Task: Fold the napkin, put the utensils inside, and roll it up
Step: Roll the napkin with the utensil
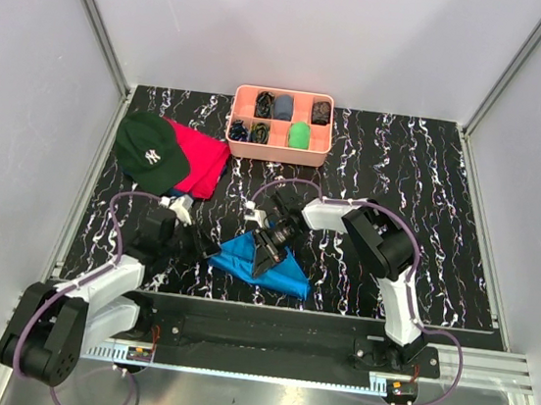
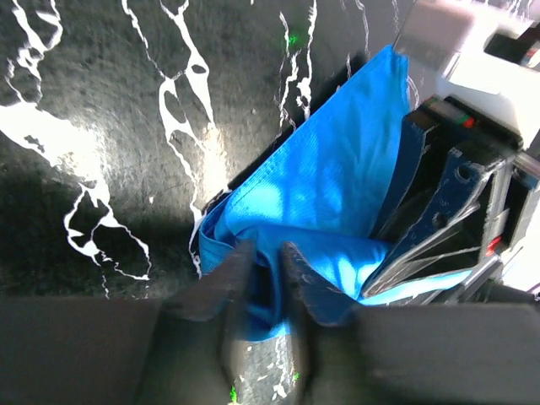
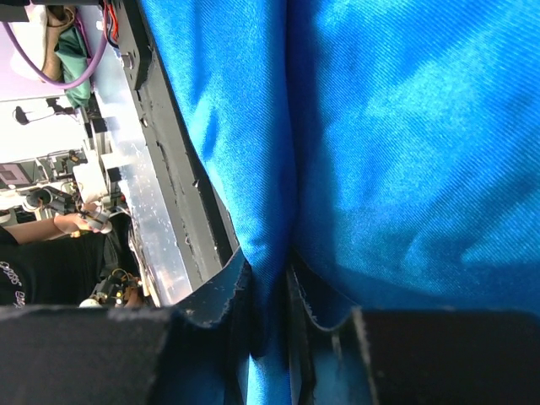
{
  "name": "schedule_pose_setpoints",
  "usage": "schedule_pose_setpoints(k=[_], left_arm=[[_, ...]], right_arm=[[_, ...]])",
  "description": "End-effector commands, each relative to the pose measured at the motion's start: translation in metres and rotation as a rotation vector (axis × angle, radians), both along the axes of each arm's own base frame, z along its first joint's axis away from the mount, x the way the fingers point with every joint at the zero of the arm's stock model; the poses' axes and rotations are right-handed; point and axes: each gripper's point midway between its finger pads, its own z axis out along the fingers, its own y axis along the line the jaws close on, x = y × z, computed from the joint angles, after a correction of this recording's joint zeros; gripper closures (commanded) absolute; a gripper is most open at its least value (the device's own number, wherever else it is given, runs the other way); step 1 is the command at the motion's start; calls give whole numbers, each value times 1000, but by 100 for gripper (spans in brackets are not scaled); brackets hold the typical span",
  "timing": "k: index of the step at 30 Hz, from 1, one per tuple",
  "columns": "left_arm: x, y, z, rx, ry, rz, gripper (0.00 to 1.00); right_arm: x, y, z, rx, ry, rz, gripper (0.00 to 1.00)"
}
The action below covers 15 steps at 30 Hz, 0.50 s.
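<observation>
1. The napkin (image 1: 277, 271) lay bunched on the table (image 1: 431, 183) near its front edge, between both arms.
2. Left pincer (image 2: 263, 257) — narrow, clamped on the napkin's bunched end.
3. Right pincer (image 3: 268, 278) — narrow, pinched a napkin fold.

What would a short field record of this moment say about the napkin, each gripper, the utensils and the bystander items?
napkin: bright blue napkin, bunched in a rough triangle on the table in front of the arm bases, not yet rolled
left gripper: left gripper shut on a fold at the napkin's edge
right gripper: right gripper shut on another napkin fold
utensils: not identifiable in any view
other items: pink tray at the far side; dark green cap lying partly on red cloth, far left
</observation>
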Motion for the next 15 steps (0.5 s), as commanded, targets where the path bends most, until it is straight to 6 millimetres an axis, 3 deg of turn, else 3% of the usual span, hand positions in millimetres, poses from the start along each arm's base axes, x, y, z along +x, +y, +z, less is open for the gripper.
schedule_pose_setpoints(k=[1, 5, 10, 15], left_arm=[[1, -3, -2, -18, 9, -3, 87], [-5, -2, -11, -6, 76, -2, 100], [-11, 2, -18, 18, 140, 8, 100], [-13, 3, -21, 46, 168, -5, 100]], right_arm=[[10, -8, -17, -76, -41, -16, 75], [19, -7, -11, -86, -92, -33, 64], [40, -6, 10, -98, -230, -72, 45], [63, -5, 45, -72, -421, -114, 34]])
